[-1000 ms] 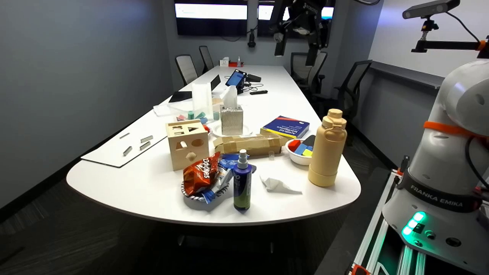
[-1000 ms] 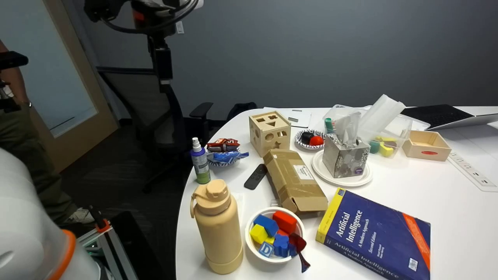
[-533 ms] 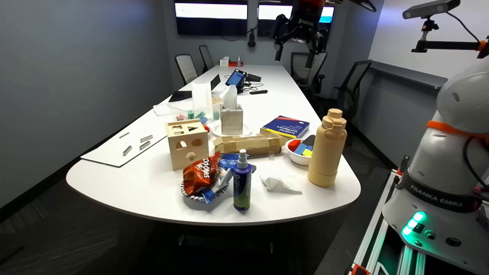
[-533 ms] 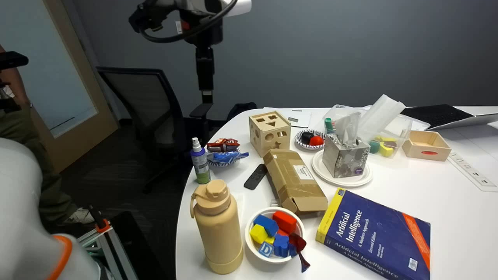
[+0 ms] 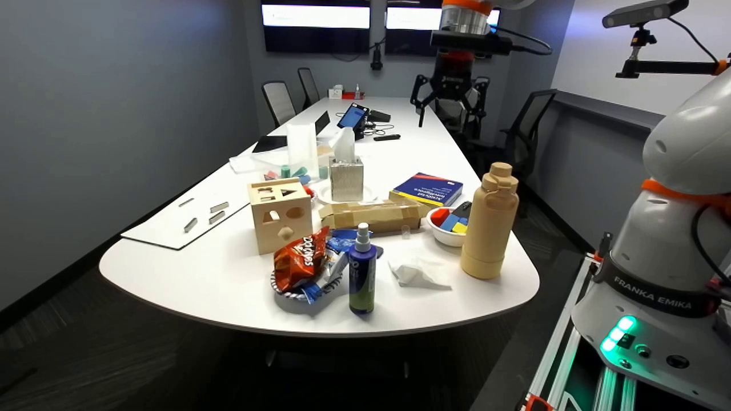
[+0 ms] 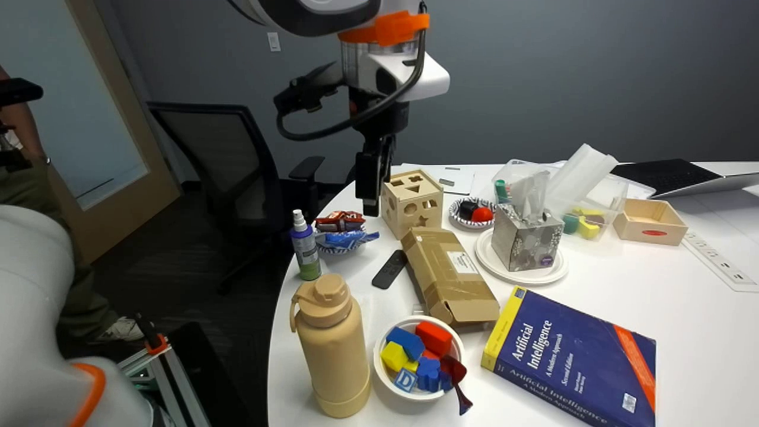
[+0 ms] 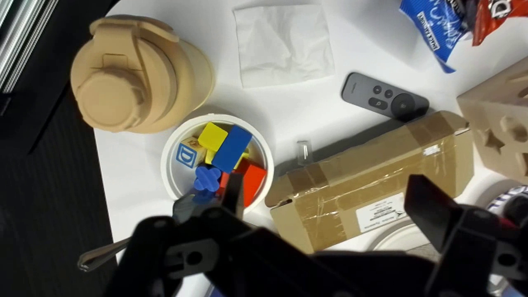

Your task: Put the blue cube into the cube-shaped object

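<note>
In the wrist view we have the gripper (image 7: pixel 326 185) at the bottom of the frame, its fingers (image 7: pixel 429 206) spread well apart, one hiding part of the lower rim of the white bowl (image 7: pixel 165 163). In that bowl lies our rectangular blue block (image 7: pixel 232 148), left of the frame's centre, its long axis slanting steeply from upper right to lower left, with a yellow block (image 7: pixel 213 136) just beside it on the left and a red block (image 7: pixel 253 181) to its lower right. The wooden shape-sorting box (image 7: pixel 476 113) is cut off by the right edge; in an exterior view we see the box (image 6: pixel 409 200) upright, its star-cut face turned to the lower right. In an exterior view the white table (image 5: pixel 217 291) rounds off toward the bottom, with a grey wall (image 5: pixel 114 114) at left, wall screens (image 5: pixel 316 28) and mesh-backed chairs (image 5: pixel 278 103) toward the top. There the arm (image 5: pixel 654 245) stands at right, and its wrist (image 5: pixel 465 21) hangs from the top edge, fingers downward.
</note>
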Robot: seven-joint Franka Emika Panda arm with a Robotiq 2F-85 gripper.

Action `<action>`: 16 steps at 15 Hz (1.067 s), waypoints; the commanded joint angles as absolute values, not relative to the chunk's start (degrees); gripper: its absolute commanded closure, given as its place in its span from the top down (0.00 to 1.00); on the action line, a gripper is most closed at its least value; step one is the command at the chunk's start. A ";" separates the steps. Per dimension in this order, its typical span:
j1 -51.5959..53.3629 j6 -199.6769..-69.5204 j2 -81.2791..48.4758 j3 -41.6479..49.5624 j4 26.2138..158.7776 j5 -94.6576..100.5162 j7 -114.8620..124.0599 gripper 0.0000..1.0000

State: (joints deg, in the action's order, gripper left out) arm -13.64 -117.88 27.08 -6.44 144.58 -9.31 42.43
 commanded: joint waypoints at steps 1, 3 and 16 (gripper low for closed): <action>-13.77 -121.81 24.51 -4.56 146.48 -6.96 47.17 1.00; -14.38 -123.67 23.14 -2.92 147.57 -5.34 47.84 1.00; -15.39 -137.86 10.61 10.44 150.58 -10.86 37.90 1.00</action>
State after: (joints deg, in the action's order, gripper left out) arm -15.57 -136.17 12.73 8.91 150.34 -7.87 41.05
